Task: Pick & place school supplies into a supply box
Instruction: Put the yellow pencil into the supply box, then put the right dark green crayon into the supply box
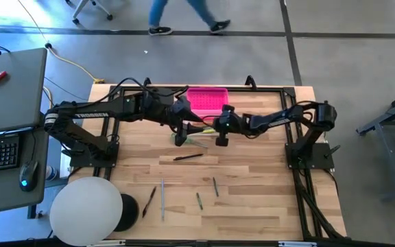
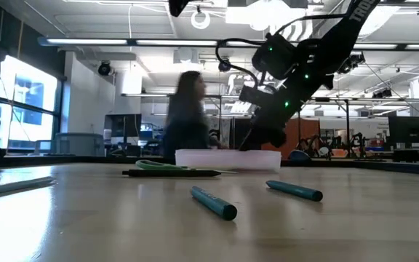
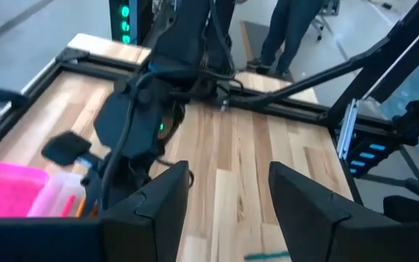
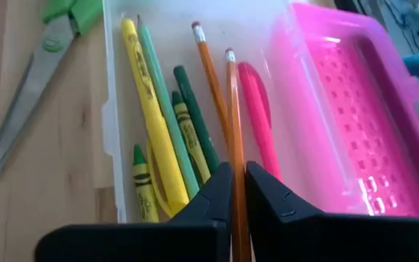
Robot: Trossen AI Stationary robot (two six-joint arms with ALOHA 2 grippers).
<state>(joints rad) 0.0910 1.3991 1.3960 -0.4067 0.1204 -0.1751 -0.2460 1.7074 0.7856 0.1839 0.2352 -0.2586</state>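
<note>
At the table's (image 1: 252,199) 12 o'clock side lay the box (image 4: 195,44), base open. Your right gripper (image 4: 237,191) hung over it, jaws pinching an orange pencil (image 4: 233,109); you needed to lower it flat before releasing. Left gripper (image 3: 228,207) waited beside, jaws apart.

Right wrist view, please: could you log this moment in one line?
right gripper: shut on orange pencil | over supply box | left gripper: open, waiting

My two arms (image 1: 115,110) are matte black, jointed, looped with black cables — green status lights glow on one; fingers (image 4: 271,200) are dark, angular wedges.
</note>
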